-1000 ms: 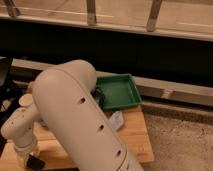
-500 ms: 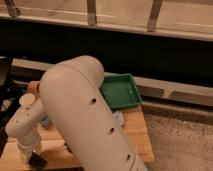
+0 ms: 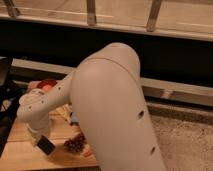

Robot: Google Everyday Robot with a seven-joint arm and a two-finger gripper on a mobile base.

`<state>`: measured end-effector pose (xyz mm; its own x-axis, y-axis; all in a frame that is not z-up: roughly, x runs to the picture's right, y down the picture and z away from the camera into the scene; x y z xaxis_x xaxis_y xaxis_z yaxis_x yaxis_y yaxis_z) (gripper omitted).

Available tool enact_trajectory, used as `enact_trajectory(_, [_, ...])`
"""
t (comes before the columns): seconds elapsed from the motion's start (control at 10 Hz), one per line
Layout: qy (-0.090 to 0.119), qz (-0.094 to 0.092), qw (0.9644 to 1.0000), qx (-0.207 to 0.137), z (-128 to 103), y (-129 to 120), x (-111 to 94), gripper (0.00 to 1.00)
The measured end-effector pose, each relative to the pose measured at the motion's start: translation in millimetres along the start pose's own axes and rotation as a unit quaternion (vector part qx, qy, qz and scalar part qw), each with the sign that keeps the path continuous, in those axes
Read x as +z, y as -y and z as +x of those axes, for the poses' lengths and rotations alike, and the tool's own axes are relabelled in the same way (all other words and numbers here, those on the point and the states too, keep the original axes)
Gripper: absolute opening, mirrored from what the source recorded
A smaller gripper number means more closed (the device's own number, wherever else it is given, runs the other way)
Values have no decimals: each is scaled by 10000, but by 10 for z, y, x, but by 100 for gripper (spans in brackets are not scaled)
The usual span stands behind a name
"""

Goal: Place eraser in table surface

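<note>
The eraser (image 3: pixel 46 144) is held in the shut jaws of the gripper (image 3: pixel 42 140), low at seven o'clock over the bench (image 3: pixel 22 155); lowering and release are judged next.

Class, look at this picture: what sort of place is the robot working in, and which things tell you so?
Probably an indoor lab or test area: a wooden table with small items, a long metal-framed window, and the gripper low over the table.

My arm (image 3: pixel 112 105) fills the middle, blocking most of the table (image 3: pixel 20 152). My gripper (image 3: pixel 44 144), shut on the eraser (image 3: pixel 46 145), sits near-left over the table. A cluster (image 3: pixel 75 144) lies just right of it.
</note>
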<state>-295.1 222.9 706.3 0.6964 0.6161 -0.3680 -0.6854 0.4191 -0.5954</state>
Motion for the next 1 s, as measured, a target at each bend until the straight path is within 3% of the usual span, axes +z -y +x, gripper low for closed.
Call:
enact_trajectory(0.5, [322,-107,9988,354,17,343,63,0])
enact_trajectory(0.8, [454,-156,9978,455,-84,526,147,0])
enact_trajectory(0.9, [461,-222,9977,436,-142,510,232,3])
enact_trajectory(1.0, [425,-303,9978,406,-190,490,362,12])
